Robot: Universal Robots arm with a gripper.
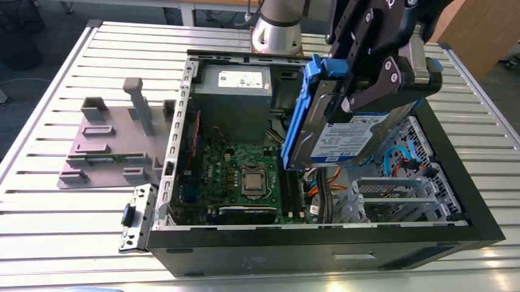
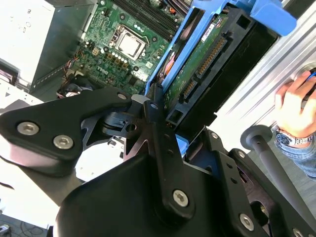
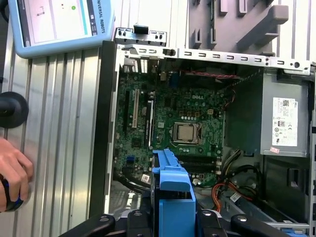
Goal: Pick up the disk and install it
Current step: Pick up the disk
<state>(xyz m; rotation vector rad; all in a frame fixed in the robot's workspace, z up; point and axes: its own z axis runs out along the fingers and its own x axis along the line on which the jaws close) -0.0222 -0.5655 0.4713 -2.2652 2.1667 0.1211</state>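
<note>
The disk (image 1: 345,137), a silver hard drive with a white and blue label in a blue bracket, hangs tilted on edge above the open computer case (image 1: 325,249). My gripper (image 1: 367,100) is shut on its upper part. In the second wrist view the disk's green circuit side (image 2: 197,64) shows, with my gripper (image 2: 160,116) clamped around its near end. In the first wrist view the bracket (image 3: 173,197) stands between the black fingers (image 3: 140,217), over the motherboard's edge.
Inside the case lie a motherboard (image 1: 243,176), a grey power supply (image 1: 231,100) and a metal drive cage (image 1: 398,191). A grey fixture plate (image 1: 114,140) sits on the slatted table at the exterior view's left. A person's hand (image 3: 12,175) rests beside the case, near a pendant screen (image 3: 59,22).
</note>
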